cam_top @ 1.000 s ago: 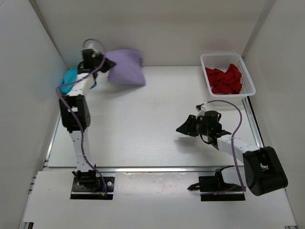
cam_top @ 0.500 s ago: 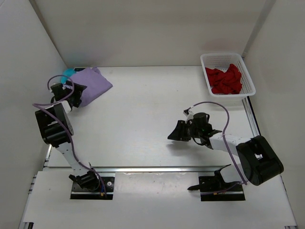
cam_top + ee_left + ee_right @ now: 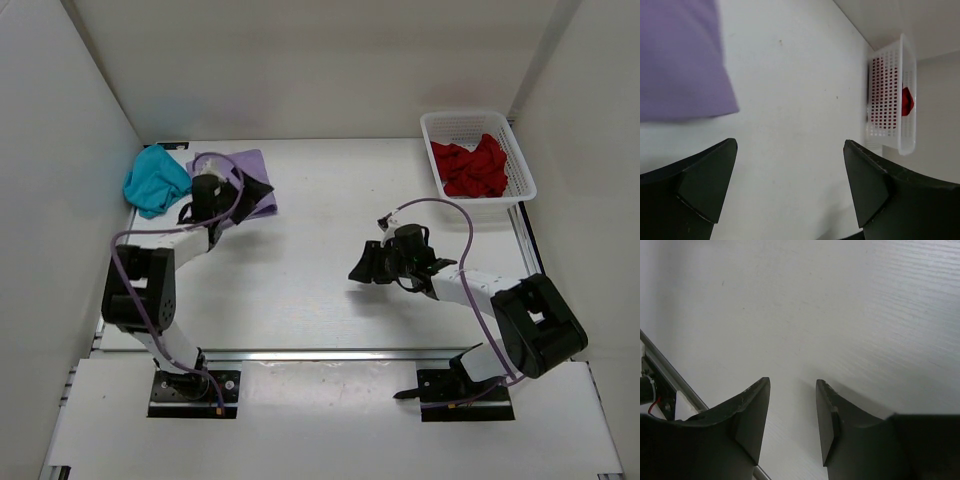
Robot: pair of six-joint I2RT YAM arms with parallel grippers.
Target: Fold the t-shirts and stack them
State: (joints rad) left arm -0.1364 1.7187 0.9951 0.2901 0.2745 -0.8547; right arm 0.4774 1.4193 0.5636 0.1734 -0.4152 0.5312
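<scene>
A lavender t-shirt (image 3: pixel 232 172) lies flat at the back left of the table, and its edge shows in the left wrist view (image 3: pixel 680 60). Just left of it sits a crumpled teal t-shirt (image 3: pixel 155 180). The red t-shirt (image 3: pixel 470 168) is bunched inside the white mesh basket (image 3: pixel 520 160) at the back right. My left gripper (image 3: pixel 250 198) hovers at the lavender shirt's right edge, jaws wide open and empty (image 3: pixel 790 150). My right gripper (image 3: pixel 365 268) is low over bare table right of centre, open with nothing between its fingers (image 3: pixel 792 385).
The basket (image 3: pixel 890 95) with a glimpse of red inside stands far off in the left wrist view. A metal rail (image 3: pixel 660 375) runs along the table's near edge. White walls close in the left, back and right sides.
My left gripper opened and let go of the lavender shirt, which now lies beside the teal one; the left arm swung right. My right gripper drifted slightly left.
</scene>
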